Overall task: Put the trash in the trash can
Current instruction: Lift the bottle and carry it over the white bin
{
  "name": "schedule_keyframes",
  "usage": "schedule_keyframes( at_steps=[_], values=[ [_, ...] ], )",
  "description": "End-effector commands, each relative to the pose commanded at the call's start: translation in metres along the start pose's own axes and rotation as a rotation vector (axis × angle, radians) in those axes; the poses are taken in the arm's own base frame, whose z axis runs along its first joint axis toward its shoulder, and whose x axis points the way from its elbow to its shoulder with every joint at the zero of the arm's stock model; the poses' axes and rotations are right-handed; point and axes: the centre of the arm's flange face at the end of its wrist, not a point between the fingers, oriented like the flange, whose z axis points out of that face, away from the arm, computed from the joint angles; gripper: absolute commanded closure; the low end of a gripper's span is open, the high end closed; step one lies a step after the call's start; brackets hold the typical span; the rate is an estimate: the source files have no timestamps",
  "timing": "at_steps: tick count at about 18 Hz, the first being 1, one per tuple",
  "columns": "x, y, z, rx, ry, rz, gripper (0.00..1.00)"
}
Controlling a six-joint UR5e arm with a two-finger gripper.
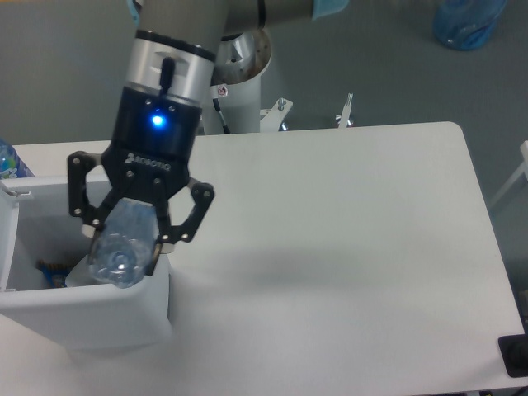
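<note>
A slim crushed clear plastic bottle [122,252] is held between the two black fingers of the gripper [125,247], its base end turned toward the camera. It hangs above the open top of the white boxy plastic trash can with rounded corners [99,309], over the can's right-hand part and just inside its right wall. The jaws are closed narrowly against the bottle's sides, and the black linkage arms are spread out to left and right of it.

Inside the can, a strip of a crumpled whitish wrapper [76,274] is seen below and to the left of the bottle, mostly hidden by it. A small dark item with a touch of orange [49,271] lies further left on the can's floor; what it is cannot be told. The grey side tab of the can is covered by the gripper.

The gripper's black body carries a lit blue light [157,122] and is joined above to a silver wrist section [169,70]. The can stands at the near left of the white table [346,247]. The robot's pale base column [235,91] is seen beyond the table's far edge. A blue translucent jug [469,22] rests on the grey floor at the far right, well apart from the table. A piece of a blue-labelled bottle [8,161] shows at the left edge of the view.
</note>
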Motion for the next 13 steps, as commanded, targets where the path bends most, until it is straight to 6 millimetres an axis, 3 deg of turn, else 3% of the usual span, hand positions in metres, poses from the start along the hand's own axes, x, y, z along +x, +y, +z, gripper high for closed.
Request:
schedule_keyframes(
  at_steps=[13],
  values=[
    [0.019,0.013,0.052,-0.062,0.046,0.022,0.41]
  ],
)
